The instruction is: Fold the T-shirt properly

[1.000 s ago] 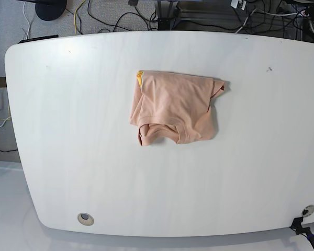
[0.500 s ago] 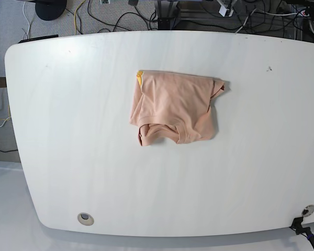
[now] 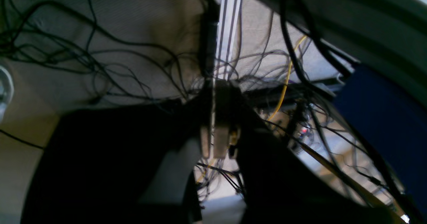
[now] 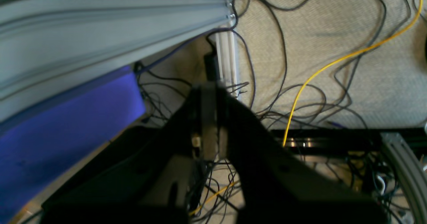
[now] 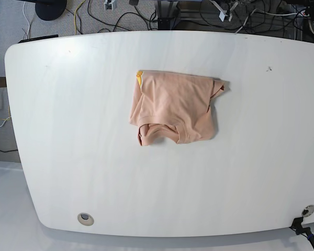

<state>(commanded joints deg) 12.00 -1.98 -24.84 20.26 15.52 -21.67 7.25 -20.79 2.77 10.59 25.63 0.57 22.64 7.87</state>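
Lying folded into a rough square, the T-shirt point(image 5: 175, 107) sat just toward twelve o'clock of the middle of the white table point(image 5: 68, 130) — a yellow sliver at its ten o'clock corner. The left gripper point(image 3: 215, 144) and right gripper point(image 4: 208, 140) were clenched on nothing — both over floor cables point(image 4: 333, 63).

The peach T-shirt point(image 5: 175, 107) lies folded, slightly rumpled, on the table's middle, yellow print peeking out.
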